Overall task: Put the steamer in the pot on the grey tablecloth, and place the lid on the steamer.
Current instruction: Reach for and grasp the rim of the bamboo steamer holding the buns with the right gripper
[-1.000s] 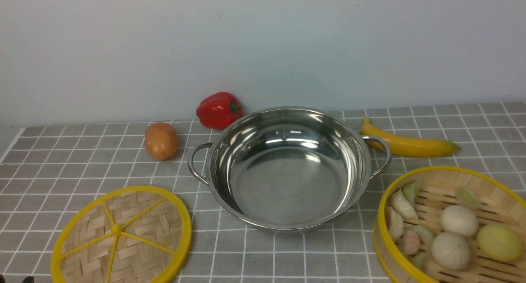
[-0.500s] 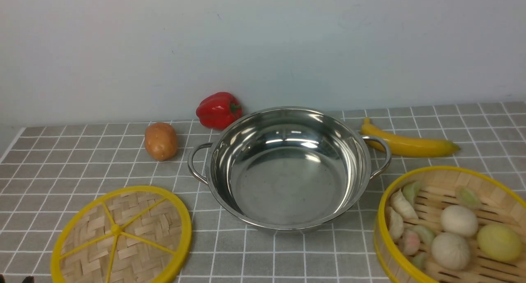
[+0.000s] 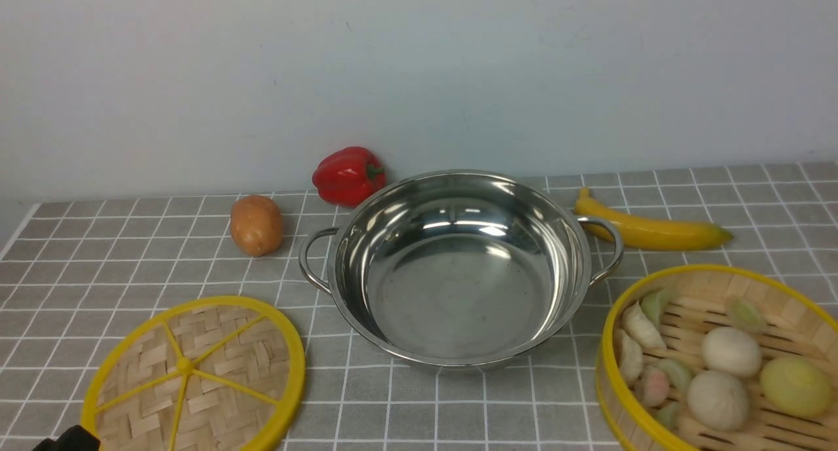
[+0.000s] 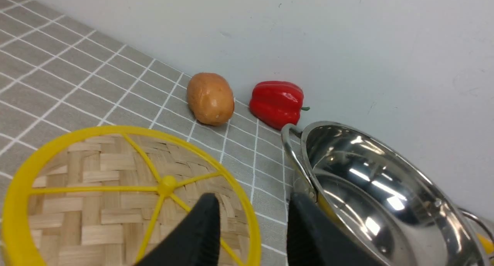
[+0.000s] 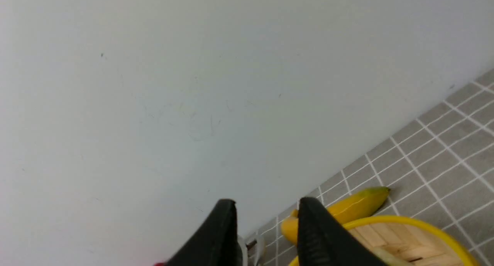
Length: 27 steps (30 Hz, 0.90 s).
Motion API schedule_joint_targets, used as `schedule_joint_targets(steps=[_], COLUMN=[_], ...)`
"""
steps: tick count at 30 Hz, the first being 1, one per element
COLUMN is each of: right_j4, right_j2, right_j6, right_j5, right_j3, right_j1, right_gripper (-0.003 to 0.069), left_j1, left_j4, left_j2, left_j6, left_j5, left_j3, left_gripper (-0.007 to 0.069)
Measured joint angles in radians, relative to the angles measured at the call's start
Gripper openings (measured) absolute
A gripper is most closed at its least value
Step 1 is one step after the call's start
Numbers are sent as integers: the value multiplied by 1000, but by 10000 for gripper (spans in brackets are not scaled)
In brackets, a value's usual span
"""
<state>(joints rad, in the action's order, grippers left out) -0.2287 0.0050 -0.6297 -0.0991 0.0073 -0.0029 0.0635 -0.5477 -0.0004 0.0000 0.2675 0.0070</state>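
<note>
The steel pot (image 3: 458, 294) stands empty in the middle of the grey tablecloth (image 3: 131, 254). The steamer (image 3: 710, 284) stands at the front right and holds buns and dumplings. The woven lid (image 3: 196, 379) lies flat at the front left. My left gripper (image 4: 252, 204) is open and empty, well above the table, in front of the lid (image 4: 96, 188) and short of the pot (image 4: 386, 188). Only a black part of the left arm (image 3: 69, 440) shows in the front view. My right gripper (image 5: 266, 206) is open and empty, high up in front of the steamer; it does not show in the front view.
A potato (image 3: 256, 225) and a red pepper (image 3: 348, 175) lie behind the pot on the left. A banana (image 3: 651, 230) lies behind it on the right, just beyond the steamer. A pale wall runs along the back of the table.
A black part of the left arm has come further into the front view at the bottom left corner. The pot, lid and steamer have not moved.
</note>
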Motion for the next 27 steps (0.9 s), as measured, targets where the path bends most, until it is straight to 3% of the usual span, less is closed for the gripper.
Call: schedule_joint_targets(steps=[7,10,14,19,21,25,27], right_j4=[-25,-32,-53,-51,12,108,229], right_j2=[0,0,0,0,1,17,69], right_j6=[-37,-55,-86,-98,-94,-57,-5], right_j5=[4,13,36,317,567,659,628], right_j3=[0,0,0,1,1,-53,-162], right_j1=[0,0,3,46,76,94,100], right_gripper=[243,243,243,243,243,243,243], left_j1=[0,0,0,0,0,0,0], left_j4=[-68,-217,-315,-360,-411,-526,-612], left_j2=[0,0,0,0,0,0,0], left_j6=[-47,-116,-133,-141,-163,-211,-242], left_j5=[1,4,2,-57,-149,-267,-377], left_j3=[0,0,0,0,0,0,-4], left_gripper=[243,243,243,243,243,243,243])
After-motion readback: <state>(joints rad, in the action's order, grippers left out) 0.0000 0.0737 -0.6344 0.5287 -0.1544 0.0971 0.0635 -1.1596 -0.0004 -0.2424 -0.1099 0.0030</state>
